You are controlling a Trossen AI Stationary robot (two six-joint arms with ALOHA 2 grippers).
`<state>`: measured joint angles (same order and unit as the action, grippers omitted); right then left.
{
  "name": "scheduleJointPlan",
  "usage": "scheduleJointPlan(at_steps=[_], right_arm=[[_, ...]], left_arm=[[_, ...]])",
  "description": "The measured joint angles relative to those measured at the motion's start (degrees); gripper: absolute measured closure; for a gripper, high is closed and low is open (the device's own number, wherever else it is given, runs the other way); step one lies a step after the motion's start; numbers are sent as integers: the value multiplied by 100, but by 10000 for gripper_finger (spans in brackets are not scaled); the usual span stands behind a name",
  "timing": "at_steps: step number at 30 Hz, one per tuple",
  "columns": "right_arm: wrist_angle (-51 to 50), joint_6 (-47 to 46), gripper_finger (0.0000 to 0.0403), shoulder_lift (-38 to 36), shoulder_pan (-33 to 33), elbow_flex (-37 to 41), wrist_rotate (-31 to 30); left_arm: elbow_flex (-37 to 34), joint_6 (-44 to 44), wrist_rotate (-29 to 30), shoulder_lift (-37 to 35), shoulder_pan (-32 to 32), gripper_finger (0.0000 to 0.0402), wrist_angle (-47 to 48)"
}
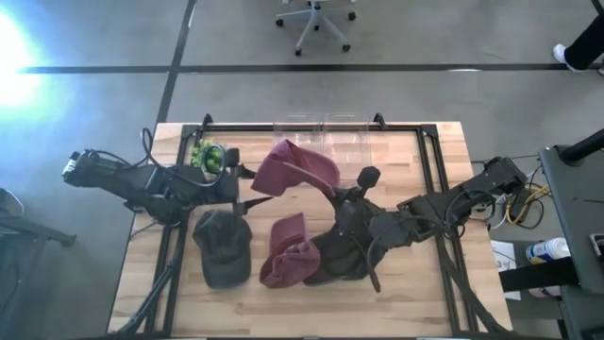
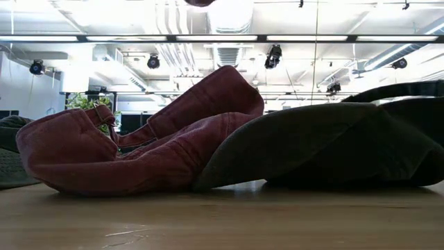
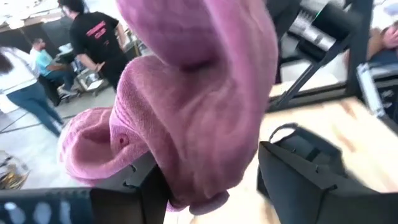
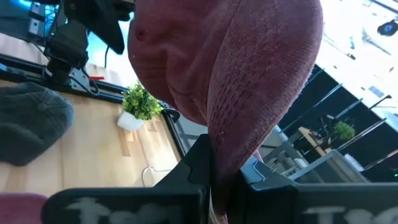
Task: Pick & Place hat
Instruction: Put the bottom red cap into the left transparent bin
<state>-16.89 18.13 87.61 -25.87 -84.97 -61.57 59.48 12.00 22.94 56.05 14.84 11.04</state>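
High view: wooden tabletop (image 1: 444, 283). Four hats counted: two maroon, two dark. Raised maroon hat (image 1: 294, 170) hangs above the far middle of the tabletop, held from the right side. Left claw (image 1: 247, 180) is closing on its left edge; right claw (image 1: 351, 189) is clamped on its right edge. Second maroon hat (image 1: 288, 253) lies near the front middle. Grey-green hat (image 1: 223, 247) lies left of it, apart. Black hat (image 1: 342, 253) lies touching the second maroon hat's right side, partly under the right arm. One small potted plant (image 1: 208, 157) and clear bins (image 1: 323, 132), seemingly two, stand at the far edge.

Low view: the second maroon hat and the black hat rest against each other on the tabletop.

Left wrist view: fabric of the raised hat bunches between this claw's fingers.

Right wrist view: the hat's fabric is pinched at the claw; plant beyond.

Risk, as judged: with two claws about to share one hat, uneven pulling could slip the fabric from one grip, and a drop would land it on the hats below.
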Motion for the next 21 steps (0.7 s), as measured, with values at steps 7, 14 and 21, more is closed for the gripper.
scheduleJointPlan(at_steps=[7, 14, 21], right_arm=[[-121, -348, 390, 0, 2, 0, 37], [-177, -294, 390, 99, 2, -2, 195], [-523, -312, 385, 105, 2, -2, 248]], left_arm=[[61, 100, -100, 48, -60, 221, -56], [65, 98, -109, 259, -57, 306, -161], [331, 102, -93, 433, -57, 369, -117]])
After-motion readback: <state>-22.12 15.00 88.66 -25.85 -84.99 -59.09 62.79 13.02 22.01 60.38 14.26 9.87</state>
